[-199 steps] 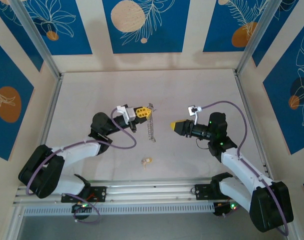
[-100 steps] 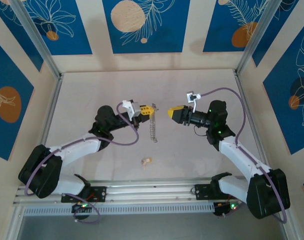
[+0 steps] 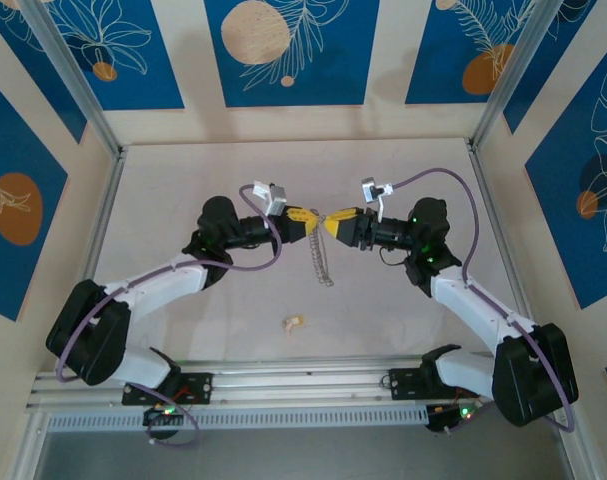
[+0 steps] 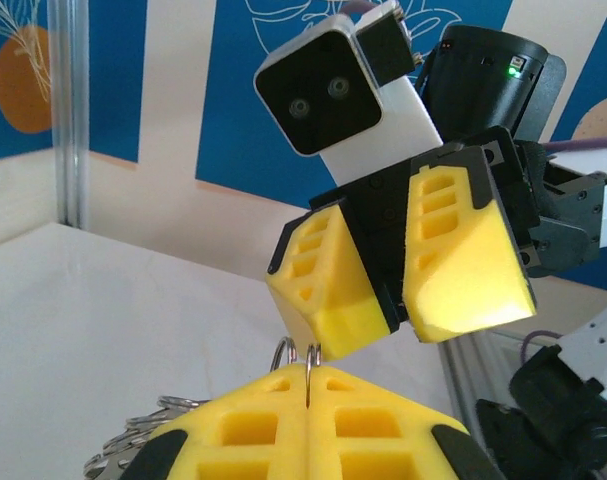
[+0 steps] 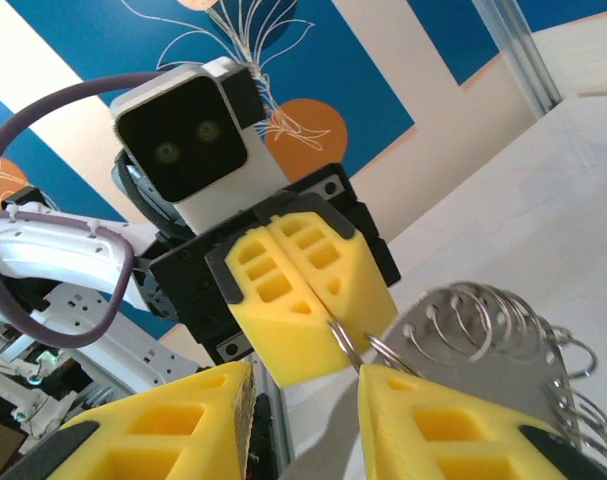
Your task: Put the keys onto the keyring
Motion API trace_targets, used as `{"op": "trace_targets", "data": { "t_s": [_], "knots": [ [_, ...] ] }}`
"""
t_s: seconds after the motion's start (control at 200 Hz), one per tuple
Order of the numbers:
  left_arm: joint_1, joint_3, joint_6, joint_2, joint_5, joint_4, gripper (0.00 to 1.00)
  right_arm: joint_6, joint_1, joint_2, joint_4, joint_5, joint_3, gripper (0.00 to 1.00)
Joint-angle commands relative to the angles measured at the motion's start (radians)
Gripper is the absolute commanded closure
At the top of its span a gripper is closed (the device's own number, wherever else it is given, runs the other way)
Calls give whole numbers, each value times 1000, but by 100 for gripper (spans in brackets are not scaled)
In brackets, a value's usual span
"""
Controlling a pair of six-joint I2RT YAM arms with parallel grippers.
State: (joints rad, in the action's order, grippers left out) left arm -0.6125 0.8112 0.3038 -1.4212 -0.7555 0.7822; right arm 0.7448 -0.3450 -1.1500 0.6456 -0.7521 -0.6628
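1. Left gripper (image 3: pixel 308 219): raised above the middle of the table (image 3: pixel 183 190), pointing right. Its yellow fingers (image 4: pixel 253 430) are pressed together on the keyring (image 3: pixel 321 258), whose thin wire shows in the seam between them in the left wrist view.
2. Keyring: held at one end by the left gripper. The rest hangs as a loose grey chain of loops, trailing down and to the right toward the table. In the right wrist view its loops (image 5: pixel 483 320) fan out just beside the left gripper (image 5: pixel 328 320).
3. Right gripper (image 3: pixel 333 222): raised, pointing left, tip to tip with the left gripper. Its jaws stand parted with a clear gap and nothing clamped. In the right wrist view the end loops of the keyring lie just above that gap; contact cannot be told.
4. Key (image 3: pixel 294 322): small and pale gold, lying alone on the table near the front edge, well apart from both grippers and off the keyring.
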Motion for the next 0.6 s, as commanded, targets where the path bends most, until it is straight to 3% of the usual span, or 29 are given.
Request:
{"op": "trace_targets", "data": {
  "t_s": [0.0,0.595],
  "knots": [
    [7,35,69,-10,-57,68,100,7,-12,-24,39,-13,-37,66],
    [12,28,90,5,-67,85,100,16,12,-66,72,5,-3,66]
  ]
}}
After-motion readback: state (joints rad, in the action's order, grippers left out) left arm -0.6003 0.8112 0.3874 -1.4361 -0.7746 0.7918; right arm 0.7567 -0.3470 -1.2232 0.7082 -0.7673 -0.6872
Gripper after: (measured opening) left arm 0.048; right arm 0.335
